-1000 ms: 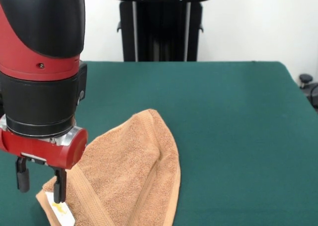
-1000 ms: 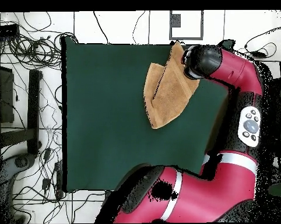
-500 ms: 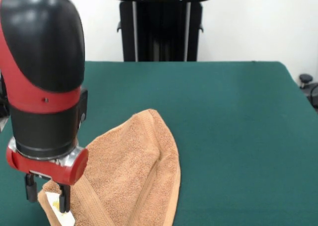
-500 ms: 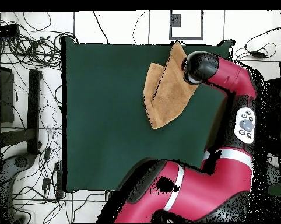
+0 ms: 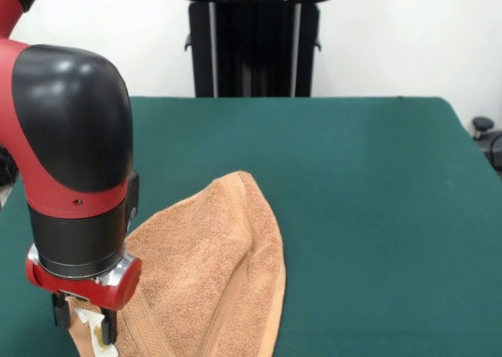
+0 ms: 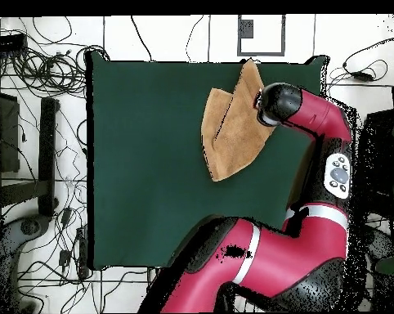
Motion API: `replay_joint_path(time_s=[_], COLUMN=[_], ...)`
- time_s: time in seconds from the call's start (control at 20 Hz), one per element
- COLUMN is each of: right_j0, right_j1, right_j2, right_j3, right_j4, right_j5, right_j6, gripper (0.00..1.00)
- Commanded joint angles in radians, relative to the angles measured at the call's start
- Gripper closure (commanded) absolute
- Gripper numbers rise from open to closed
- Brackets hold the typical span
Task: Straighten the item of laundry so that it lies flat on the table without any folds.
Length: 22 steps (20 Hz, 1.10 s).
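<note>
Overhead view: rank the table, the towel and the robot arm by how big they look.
1. table, clearly largest.
2. robot arm; it sits nearer the camera, so this place is unsure.
3. towel, smallest, folded near the table's far edge.

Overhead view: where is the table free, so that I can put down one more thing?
The table is bare left of the towel, and also below it, down to the arm. It is crowded at the top right, where the gripper stands at the towel's corner.
</note>
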Motion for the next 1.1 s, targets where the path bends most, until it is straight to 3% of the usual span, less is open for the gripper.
replay_joint_path(time_s=[0.05, 0.5, 0.7, 0.85, 1.1], right_j0=[0.016, 0.01, 0.001, -0.001, -0.009], right_j1=[0.029, 0.011, -0.025, -0.085, -0.111], right_j2=[0.054, 0.053, 0.062, 0.07, 0.079], right_j3=[0.04, 0.032, 0.072, 0.179, 0.225], right_j4=[-0.012, -0.016, -0.017, -0.024, -0.036], right_j5=[0.07, 0.117, 0.117, 0.068, 0.043], right_j6=[0.077, 0.05, 0.021, 0.006, -0.01], gripper=[0.0, 0.0, 0.0, 0.0, 0.0])
